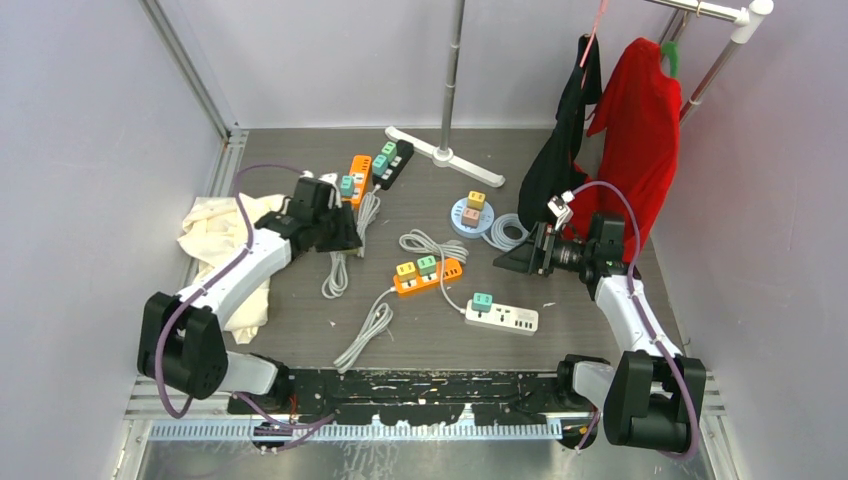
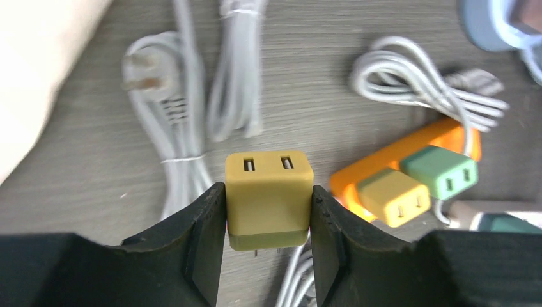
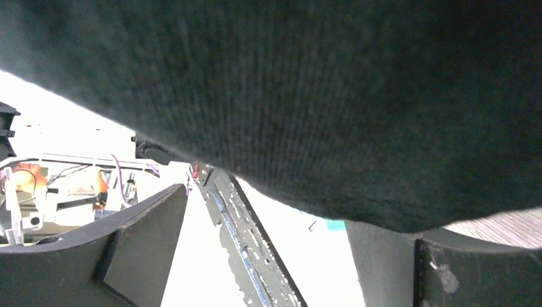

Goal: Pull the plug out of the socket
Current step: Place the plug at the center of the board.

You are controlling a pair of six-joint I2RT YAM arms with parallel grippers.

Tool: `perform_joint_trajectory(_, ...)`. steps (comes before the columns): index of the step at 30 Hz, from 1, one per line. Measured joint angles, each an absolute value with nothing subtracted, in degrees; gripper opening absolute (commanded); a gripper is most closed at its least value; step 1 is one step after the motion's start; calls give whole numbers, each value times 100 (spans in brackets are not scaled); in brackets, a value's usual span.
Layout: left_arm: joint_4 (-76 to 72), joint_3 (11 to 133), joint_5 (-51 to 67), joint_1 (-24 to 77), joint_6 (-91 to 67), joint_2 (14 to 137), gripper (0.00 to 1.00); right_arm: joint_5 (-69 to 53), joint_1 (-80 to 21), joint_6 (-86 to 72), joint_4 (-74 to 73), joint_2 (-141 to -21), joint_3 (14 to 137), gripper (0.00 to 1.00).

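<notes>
My left fingers [image 2: 199, 246] are clamped on the yellow plug [image 2: 268, 192], one pressing each side, with its two slots facing my camera. Its metal prongs stick out bare underneath, free of any socket. The plug hangs above the desk [image 2: 307, 83], over loose white cables [image 2: 185, 128]. Just to its right lies the middle orange power strip [image 2: 383, 160], which carries a second yellow block [image 2: 393, 195] and a green block [image 2: 441, 169].

From above, this hand sits toward the rear left of the desk, between the cream cloth [image 1: 215, 230] at the left edge and the rear orange strip [image 1: 358, 180]. The plug itself is hidden under my hand in that view.

My right fingers [image 3: 140, 256] are spread wide apart with nothing between them. A dark garment [image 3: 319, 96] fills most of that camera's view. From above, this hand is near the right edge of the desk, at the garment's lower hem. A white power strip [image 1: 502, 317] lies toward the near edge.
</notes>
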State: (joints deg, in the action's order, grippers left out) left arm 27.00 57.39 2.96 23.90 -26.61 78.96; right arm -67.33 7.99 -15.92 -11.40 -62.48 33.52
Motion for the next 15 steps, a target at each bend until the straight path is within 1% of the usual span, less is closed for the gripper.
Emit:
perform_joint_trajectory(3,3039,5625,235,1824,-2783,7832,0,-6705,805,-1542,-1186,-6248,3352,96)
perform_joint_trajectory(8,3566,5559,-132,1219,-2928,7878,0,-6665,812,-1494,-1219,-6248,3352,96)
perform_joint_trajectory(15,4071,5559,-545,908,-3046,8514,3,-6632,836,-1461,-1234,-6248,3352,96)
